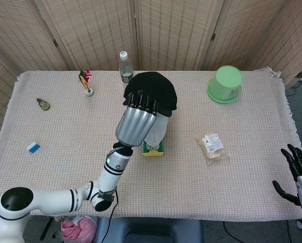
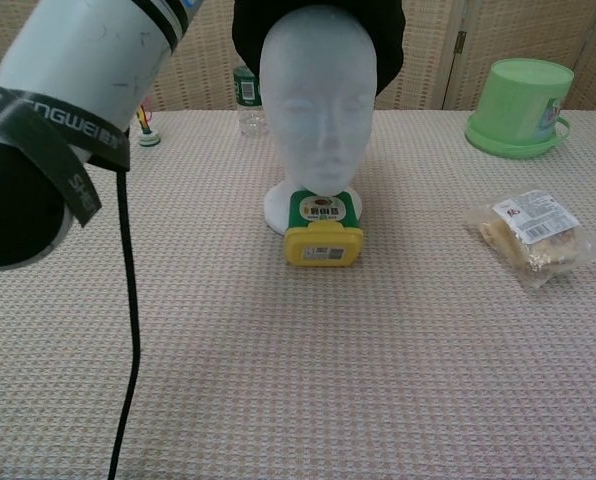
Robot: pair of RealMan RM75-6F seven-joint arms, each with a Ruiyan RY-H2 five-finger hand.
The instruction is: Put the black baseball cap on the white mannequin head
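Woven screens behind; cloth-covered surface [image 1: 242, 167] below. Left robot hand [image 1: 141, 104] holds the black baseball cap [image 1: 153, 90] by its near edge, over the crown of the white mannequin head [image 2: 316, 100] at centre. Right robot hand [image 1: 298, 169] idle at 4 o'clock, fingers spread, holding nothing. To seat it well: level the cap, press straight down, don't topple the head toward the yellow-lidded tub [image 2: 323, 232] at its 6 o'clock.

Head view looks steeply down over the table [image 1: 252, 167]; chest view faces it low, nearer; both share the mannequin head [image 2: 318, 110].
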